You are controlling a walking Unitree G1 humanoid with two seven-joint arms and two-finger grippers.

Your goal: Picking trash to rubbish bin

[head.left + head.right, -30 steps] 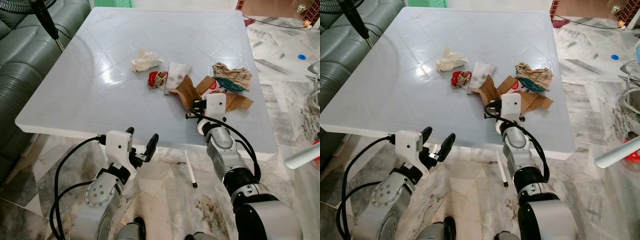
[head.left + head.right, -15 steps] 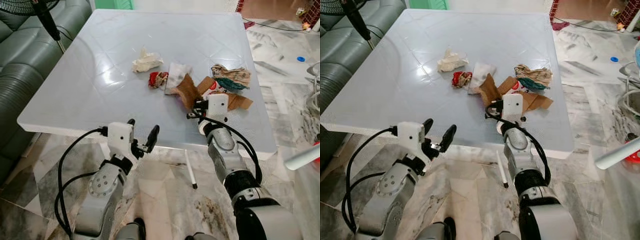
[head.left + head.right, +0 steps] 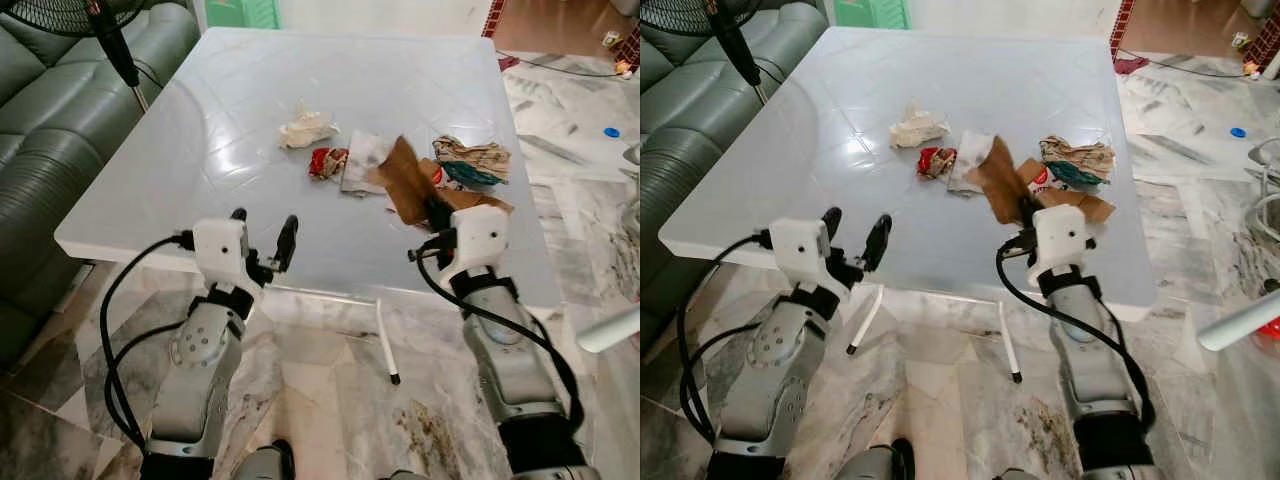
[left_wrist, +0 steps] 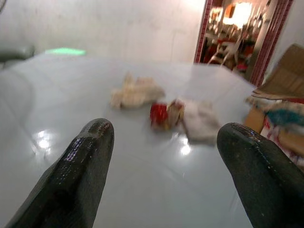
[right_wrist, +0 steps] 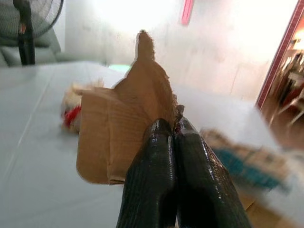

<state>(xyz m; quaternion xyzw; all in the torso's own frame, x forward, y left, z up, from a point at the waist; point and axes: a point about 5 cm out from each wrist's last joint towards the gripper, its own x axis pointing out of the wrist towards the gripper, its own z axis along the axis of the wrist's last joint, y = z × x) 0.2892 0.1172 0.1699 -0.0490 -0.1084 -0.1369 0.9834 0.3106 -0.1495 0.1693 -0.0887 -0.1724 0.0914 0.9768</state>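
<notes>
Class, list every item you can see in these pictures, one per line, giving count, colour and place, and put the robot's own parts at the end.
Table: one, pale blue-white, centre of the room.
Crumpled tissue: one, cream, mid-table.
Red wrapper: one, red, beside the tissue.
White napkin: one, white, right of the red wrapper.
Cardboard piece: one, brown, raised off the table in the right gripper.
Crumpled paper bag: one, tan and teal, right side of the table.
Sofa: one, grey-green, left of the table.
Fan stand: one, black, by the sofa.
Left gripper: one, black fingers open, at the near table edge.
Right gripper: one, black fingers shut on the cardboard piece.
</notes>
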